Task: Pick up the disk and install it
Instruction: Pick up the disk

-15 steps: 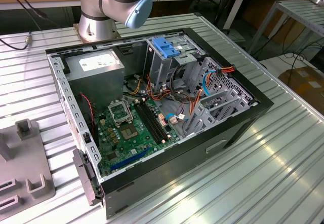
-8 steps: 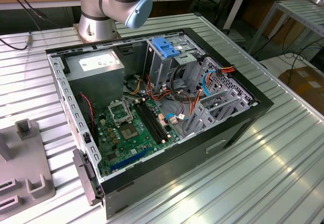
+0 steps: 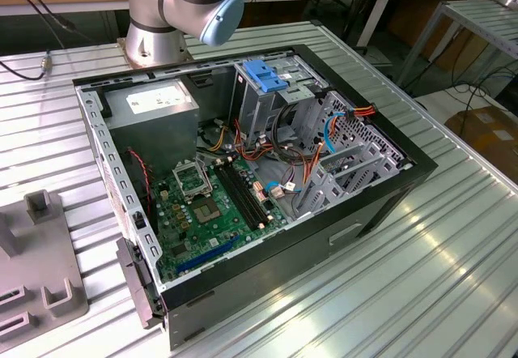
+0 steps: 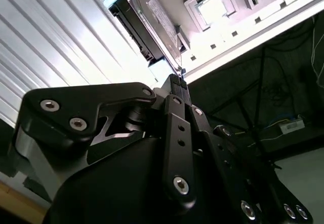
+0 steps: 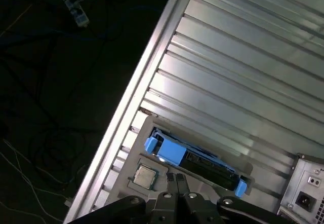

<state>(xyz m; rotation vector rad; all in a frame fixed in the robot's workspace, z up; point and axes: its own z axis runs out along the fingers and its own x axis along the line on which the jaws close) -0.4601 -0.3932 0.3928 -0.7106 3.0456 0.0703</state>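
The disk (image 5: 202, 159) stands on its long edge in a slot of a grey fixture plate (image 5: 124, 169), with blue rails at both ends. In the second wrist view the disk (image 4: 152, 21) shows its metal face and a blue rail end. My gripper (image 5: 176, 179) hovers high above the fixture on the disk's broad side, apart from it. Its black fingers (image 4: 177, 82) are pressed together, shut on nothing. The open computer case (image 3: 364, 220) lies on its side on the ribbed metal table, the arm's base behind it.
Inside the case are a drive cage with a blue latch (image 3: 267, 74), a grey power supply (image 3: 154, 107), a green motherboard (image 3: 206, 212) and loose cables. A processor chip (image 5: 144, 176) sits in the fixture beside the disk. The table edge (image 5: 147, 77) drops to dark floor close by.
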